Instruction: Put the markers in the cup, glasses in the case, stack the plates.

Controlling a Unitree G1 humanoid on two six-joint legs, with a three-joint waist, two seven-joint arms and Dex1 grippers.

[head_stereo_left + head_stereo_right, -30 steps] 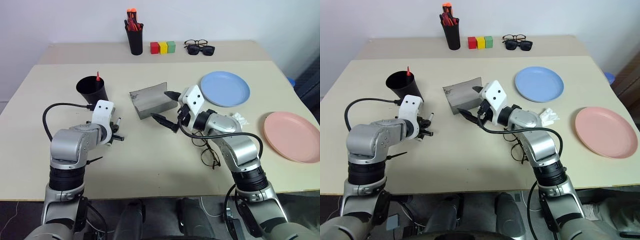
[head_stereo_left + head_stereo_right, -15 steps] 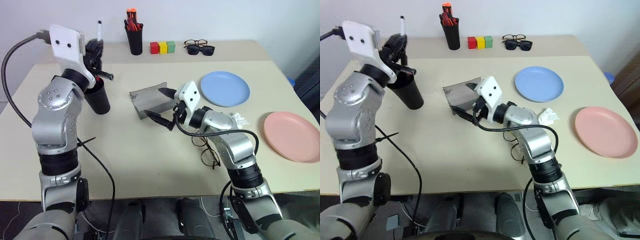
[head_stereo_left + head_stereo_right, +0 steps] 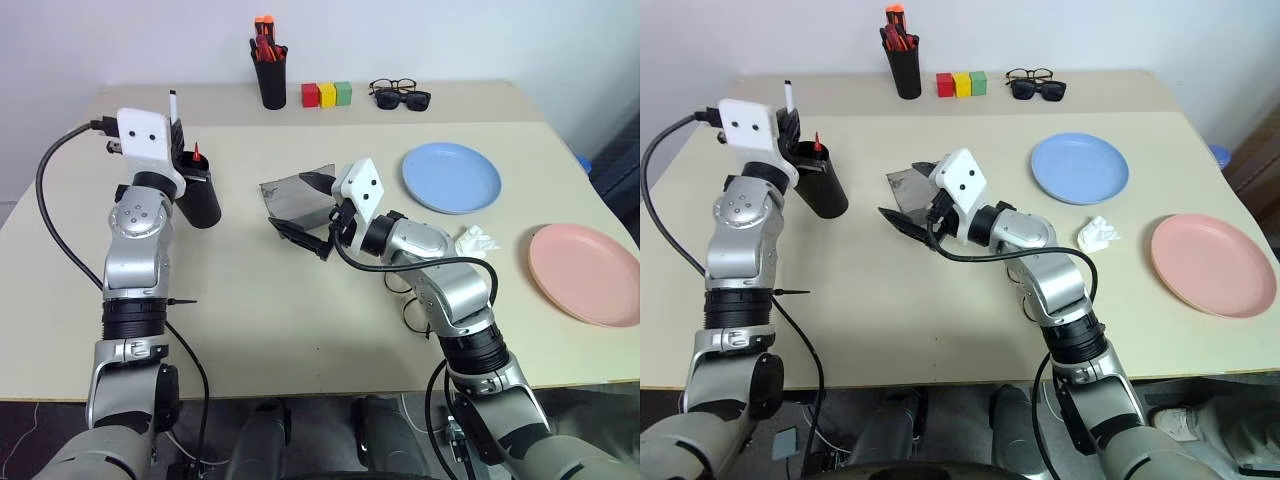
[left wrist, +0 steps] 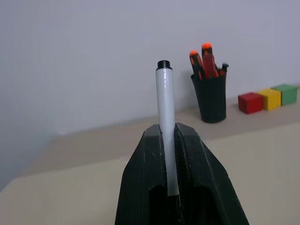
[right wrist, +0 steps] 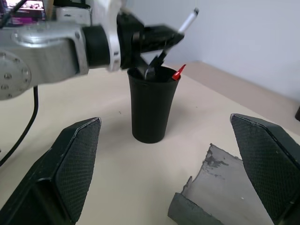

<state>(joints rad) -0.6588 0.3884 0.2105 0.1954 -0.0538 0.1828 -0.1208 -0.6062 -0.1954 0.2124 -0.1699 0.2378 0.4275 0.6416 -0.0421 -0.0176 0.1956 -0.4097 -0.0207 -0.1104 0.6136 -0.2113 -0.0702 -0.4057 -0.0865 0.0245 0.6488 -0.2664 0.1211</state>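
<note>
On my screens the beige table (image 3: pixel 300 330) stands against the back wall, with the light blue plate (image 3: pixel 451 178) and the salmon pink plate (image 3: pixel 584 273) lying well apart on its right side, unstacked. The grey case (image 3: pixel 296 192) sits open mid-table, its long axis slanting across the table. My right gripper (image 3: pixel 311 213) hovers at the case with its fingers spread wide, holding nothing. The wire-rimmed glasses (image 3: pixel 418 305) lie on the table under that arm, partly hidden. At left stands the black cup (image 3: pixel 199 194), a red marker tip (image 3: pixel 196 153) poking from its mouth. My left gripper (image 3: pixel 176 125) pinches the white marker (image 4: pixel 166 131) — its long axis upright, black end skyward — just above the cup's rim. A second ago that gripper was low on the table beside the cup; since then the arm has lifted the marker up over it, while the right gripper has barely shifted along the case.
</note>
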